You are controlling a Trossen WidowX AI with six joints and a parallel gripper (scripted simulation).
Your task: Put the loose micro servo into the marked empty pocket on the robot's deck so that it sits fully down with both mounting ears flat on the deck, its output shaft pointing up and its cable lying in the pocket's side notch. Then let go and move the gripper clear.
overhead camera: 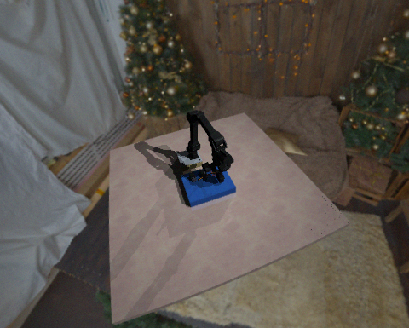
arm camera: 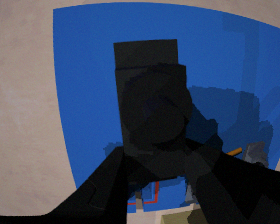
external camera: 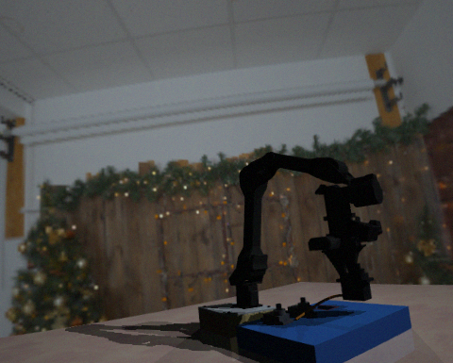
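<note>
My gripper (overhead camera: 221, 171) (external camera: 352, 273) (arm camera: 153, 150) is shut on the black micro servo (external camera: 358, 290) (arm camera: 150, 105), above the blue deck (overhead camera: 212, 195) (external camera: 366, 325) (arm camera: 80, 65). In the wrist view the servo's rounded top faces the camera, with one ear at the far end. Its orange cable (external camera: 299, 317) (arm camera: 234, 151) trails toward the fitted servos. The red outline of the marked pocket (arm camera: 157, 192) shows partly at the bottom of the wrist view, beyond the fingers; the rest is hidden. The gap between servo and deck is hard to judge.
Two dark fitted servos (external camera: 278, 316) stand on the deck near its arm-side edge; a grey one (arm camera: 255, 152) shows right of the fingers in the wrist view. A pale-topped olive box (overhead camera: 189, 160) (external camera: 220, 316) adjoins the deck by the arm's base. Shadows darken the deck.
</note>
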